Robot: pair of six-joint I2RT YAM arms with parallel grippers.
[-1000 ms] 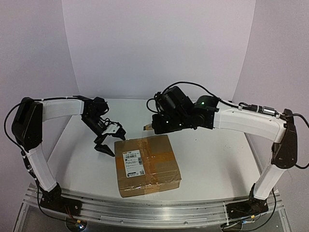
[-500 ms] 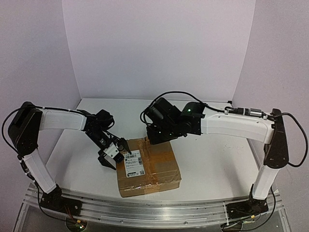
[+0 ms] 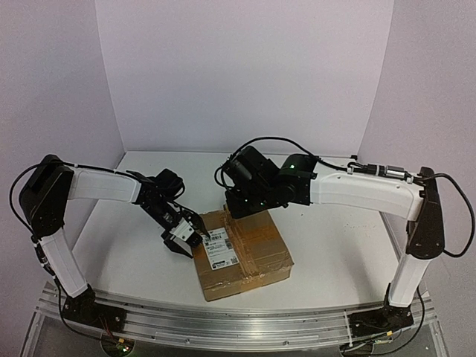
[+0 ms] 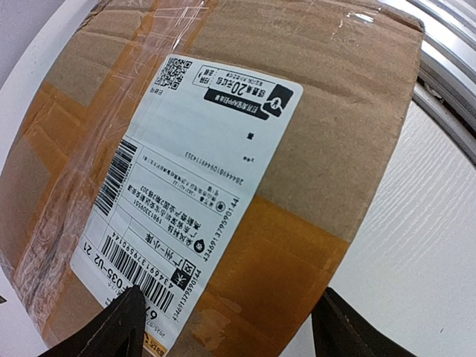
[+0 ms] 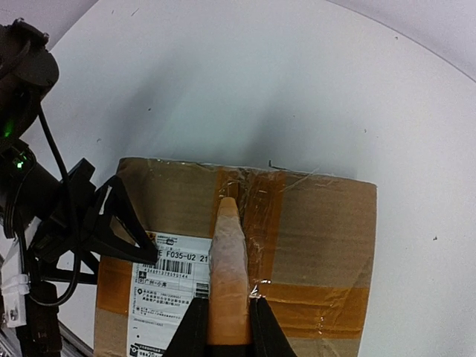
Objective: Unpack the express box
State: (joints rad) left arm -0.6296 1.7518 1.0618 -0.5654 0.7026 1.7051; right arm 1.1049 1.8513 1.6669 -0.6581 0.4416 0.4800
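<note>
The express box (image 3: 249, 249), brown cardboard with tan tape and a white barcode label (image 3: 217, 249), lies flat at the table's near middle. My left gripper (image 3: 186, 239) is at the box's left edge, open; in the left wrist view its fingertips straddle a taped edge of the box (image 4: 223, 149), and the gripper (image 4: 230, 331) has one tip over the label (image 4: 186, 201), the other over the table. My right gripper (image 5: 227, 312) is shut on a tan pointed tool (image 5: 227, 253) whose tip rests on the centre tape seam near the far edge of the box (image 5: 312, 245).
A metal rail (image 3: 223, 320) runs along the table's near edge, close to the box's front side. White table surface (image 3: 335, 238) spreads to the right and behind the box. Backdrop walls enclose the table at the back and sides.
The box has shifted right and turned. My left gripper came down to its left edge and narrowed a little. The right arm shifted slightly and lowered the tool onto the box's far edge.
</note>
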